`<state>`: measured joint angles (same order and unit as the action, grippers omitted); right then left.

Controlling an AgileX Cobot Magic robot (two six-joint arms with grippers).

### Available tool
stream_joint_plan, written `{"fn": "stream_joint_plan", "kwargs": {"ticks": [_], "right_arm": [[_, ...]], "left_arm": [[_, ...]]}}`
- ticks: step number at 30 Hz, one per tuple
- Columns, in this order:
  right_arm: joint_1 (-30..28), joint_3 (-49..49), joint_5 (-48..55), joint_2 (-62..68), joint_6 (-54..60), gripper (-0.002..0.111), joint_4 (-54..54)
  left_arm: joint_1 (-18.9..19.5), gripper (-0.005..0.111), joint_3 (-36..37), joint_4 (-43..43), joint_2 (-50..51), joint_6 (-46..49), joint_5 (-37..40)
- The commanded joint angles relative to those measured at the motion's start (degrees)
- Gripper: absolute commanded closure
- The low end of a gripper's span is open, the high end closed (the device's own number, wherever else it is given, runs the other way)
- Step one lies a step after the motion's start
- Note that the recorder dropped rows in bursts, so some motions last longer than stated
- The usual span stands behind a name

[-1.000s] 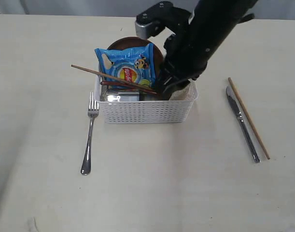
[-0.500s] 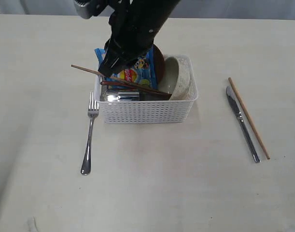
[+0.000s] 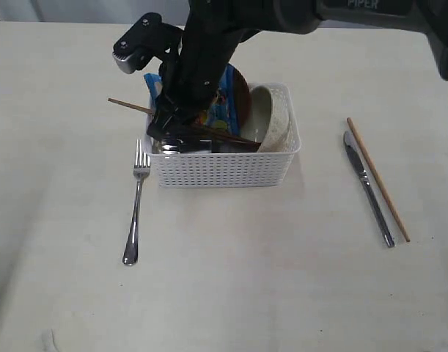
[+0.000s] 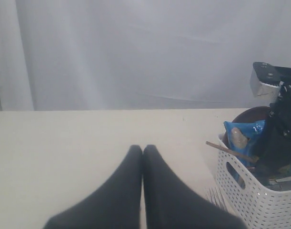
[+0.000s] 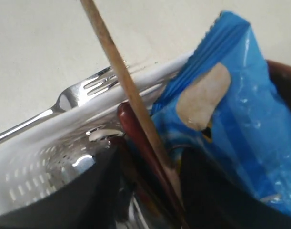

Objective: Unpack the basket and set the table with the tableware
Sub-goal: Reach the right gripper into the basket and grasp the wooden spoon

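Nearest me the table (image 3: 231, 293) is bare across its whole front, the widest open room I have. Further in, the fork (image 3: 135, 213) lies left of the basket (image 3: 224, 170), with its tines just beside the front-left corner and its handle towards me. On the right, well apart from the basket, the knife (image 3: 368, 189) and a chopstick (image 3: 377, 180) lie side by side, closest at their far ends. A clear strip of table runs between them and the basket wall.

Inside the basket, the cup (image 3: 178, 147) sits at the left end and the bowl (image 3: 271, 121) leans on edge against the right wall. The packet (image 3: 222, 103) and plate (image 3: 240, 86) stand at the back. A second chopstick (image 3: 128, 106) pokes out over the left rim.

My right gripper (image 5: 150, 162) is down in that left end. Its fingers (image 5: 97, 191) stand apart, with the spoon (image 5: 135, 138) and the second chopstick in the gap, and nothing is visibly pinched.

My left gripper (image 4: 143, 149) hangs over bare table left of the basket, with its fingers pressed together and nothing held.

Behind the basket, open table runs to the far edge.
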<state>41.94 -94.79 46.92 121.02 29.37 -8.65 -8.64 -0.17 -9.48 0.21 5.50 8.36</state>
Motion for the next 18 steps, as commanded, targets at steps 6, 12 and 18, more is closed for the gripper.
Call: {"fn": "stream_joint_plan", "kwargs": {"ticks": [6,12,18], "right_arm": [[0.5,-0.5,-3.5,2.1,-0.3,0.058,-0.8],[0.5,-0.5,-4.9,5.2,-1.3,0.063,-0.7],[0.5,-0.5,-4.6,5.2,-1.3,0.107,-0.3]], "left_arm": [[-0.1,0.107,0.2,0.1,-0.2,0.1,-0.4],[-0.1,0.107,0.2,0.1,-0.2,0.1,-0.4],[-0.1,0.107,0.2,0.1,-0.2,0.1,-0.4]]}}
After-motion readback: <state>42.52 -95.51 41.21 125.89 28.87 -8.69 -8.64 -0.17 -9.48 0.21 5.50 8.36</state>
